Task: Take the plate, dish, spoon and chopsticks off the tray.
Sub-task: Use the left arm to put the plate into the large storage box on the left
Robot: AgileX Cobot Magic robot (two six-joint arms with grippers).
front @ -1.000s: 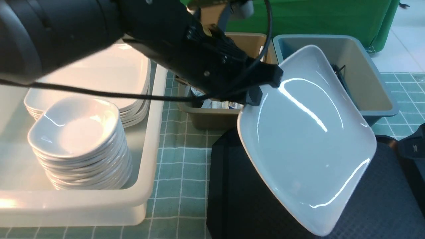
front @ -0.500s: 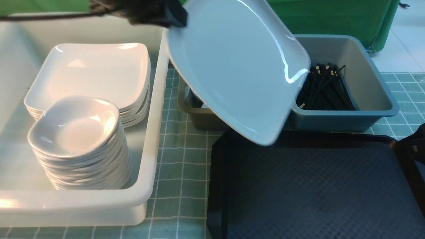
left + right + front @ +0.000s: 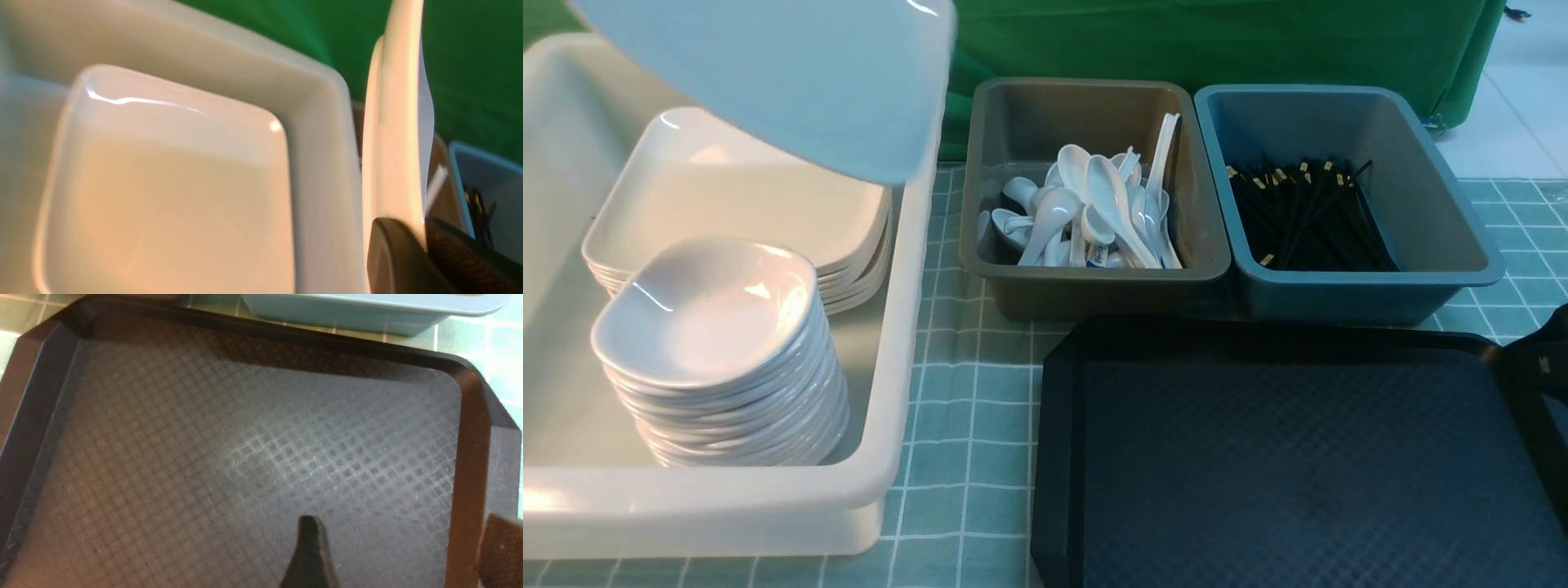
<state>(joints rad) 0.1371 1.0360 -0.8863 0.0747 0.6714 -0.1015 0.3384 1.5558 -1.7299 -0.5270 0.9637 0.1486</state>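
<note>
Clamped shut with the left gripper [image 3: 423, 245] on one edge of the plate [image 3: 396, 102], one finger on each face of the rim; held high and tilted above the white tub [image 3: 894, 343], partly over the stack of large plates [image 3: 752, 196] and not touching it. Judged as the placing step: off the tray [image 3: 1062, 425] already, not yet set down.

To do it well: bring the plate level first; line up its corners with the stack below; lower slowly until flat on the top plate; open the jaws only then, never from height, for fear of sliding and chipping. Mind the tub wall beside the stack and the pile of small dishes [image 3: 711, 327] just in front of it; draw the fingers out sideways, not up through the rim.

Further right: spoons [image 3: 1086, 204] heaped in the brown tub [image 3: 1094, 290], chopsticks [image 3: 1307, 224] in the grey-blue tub [image 3: 1339, 298]; impossible to tell which are the task's own. At the right gripper [image 3: 404, 555]: jaws apart, nothing held, hanging well above the tray; nothing seen on the visible tray surface.
</note>
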